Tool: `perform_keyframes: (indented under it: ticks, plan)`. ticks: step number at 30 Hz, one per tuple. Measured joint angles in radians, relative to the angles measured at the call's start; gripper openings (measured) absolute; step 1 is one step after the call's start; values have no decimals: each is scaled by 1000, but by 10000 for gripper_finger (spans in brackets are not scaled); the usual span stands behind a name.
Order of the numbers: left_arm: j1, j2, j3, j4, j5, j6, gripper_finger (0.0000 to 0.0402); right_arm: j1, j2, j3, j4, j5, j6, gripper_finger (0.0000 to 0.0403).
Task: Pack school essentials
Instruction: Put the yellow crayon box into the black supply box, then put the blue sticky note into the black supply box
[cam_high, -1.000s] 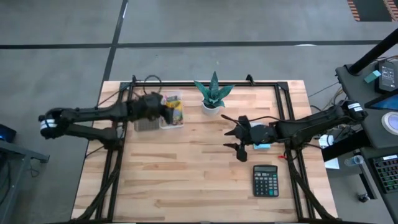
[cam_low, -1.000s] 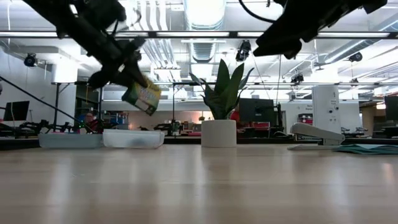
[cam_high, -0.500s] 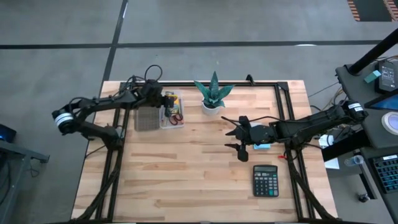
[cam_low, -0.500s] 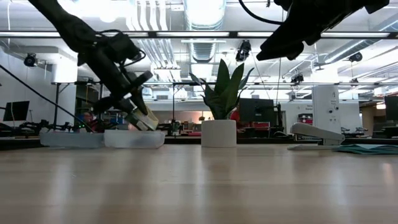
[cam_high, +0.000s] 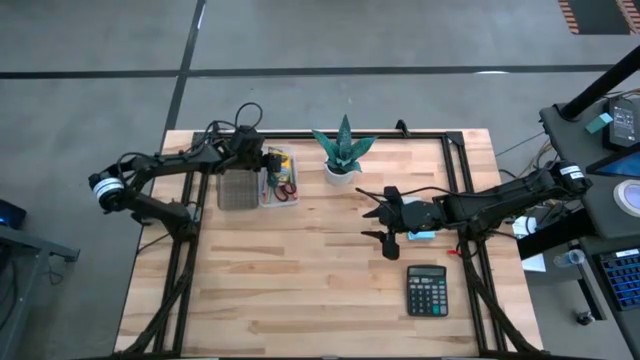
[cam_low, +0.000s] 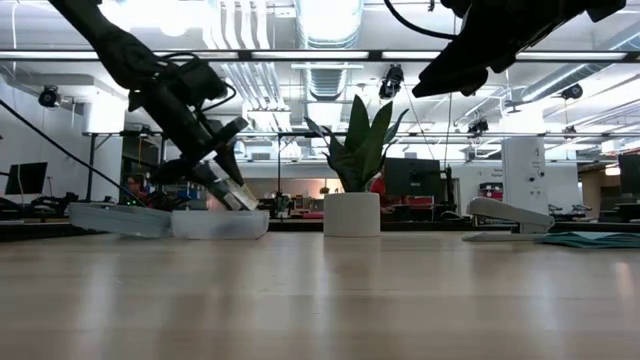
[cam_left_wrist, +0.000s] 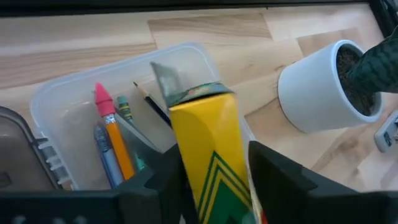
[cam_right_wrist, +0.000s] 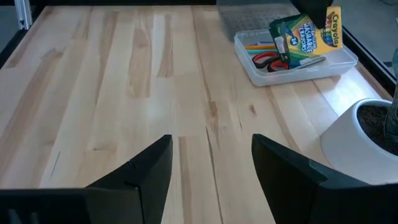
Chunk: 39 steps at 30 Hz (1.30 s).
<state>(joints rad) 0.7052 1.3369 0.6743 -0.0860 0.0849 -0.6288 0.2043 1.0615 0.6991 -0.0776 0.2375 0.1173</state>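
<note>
A clear plastic box (cam_high: 279, 180) stands at the table's far left, its lid (cam_high: 236, 188) laid open beside it. Inside lie red-handled scissors (cam_right_wrist: 270, 60) and pencils (cam_left_wrist: 112, 143). The yellow-green crayon box (cam_left_wrist: 208, 155) leans in it, its lower end in the box and its top flap up. My left gripper (cam_high: 263, 160) slants down from the left, open, with a finger on either side of the crayon box. My right gripper (cam_high: 384, 222) hovers open over the table's middle right, holding nothing. A light-blue pad (cam_high: 421, 236) lies under that arm. My left gripper has the crayon box's upper part (cam_left_wrist: 186, 134) between its open fingers, which slant down from the table's left. A pale strip shows between one finger (cam_left_wrist: 273, 177) and the box. I cannot tell whether the other finger touches it.
A green spiky plant in a white pot (cam_high: 343, 155) stands just right of the clear box, close to my left gripper. A black calculator (cam_high: 427, 290) lies at the near right. A black frame (cam_high: 330, 134) runs along the table's far edge and sides. Bare wood fills the middle.
My left gripper has swung toward the table's far edge and come down, carrying the crayon box from the air above the clear box into it. The crayon box now leans with its lower end inside.
</note>
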Motion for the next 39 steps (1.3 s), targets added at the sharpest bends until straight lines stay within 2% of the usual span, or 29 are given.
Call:
perform_keyframes:
  ticks: [8,19,23,26,31,39]
  plan:
    - [4,-33,-1,-21,-1,42,201,0,0,0,0,0,0,208]
    - [6,-200,-2,-270,-6,117,204,0,0,0,0,0,-5,208]
    - [-15,-275,-5,-306,-4,139,203,0,0,0,0,0,-8,207]
    - [-72,-304,-11,-293,0,139,203,0,0,0,0,1,-14,208]
    - [-222,-285,-11,-230,-78,140,199,0,1,0,0,9,-25,207]
    - [-486,-239,9,-162,-330,140,151,-2,1,-24,-1,33,-40,199]
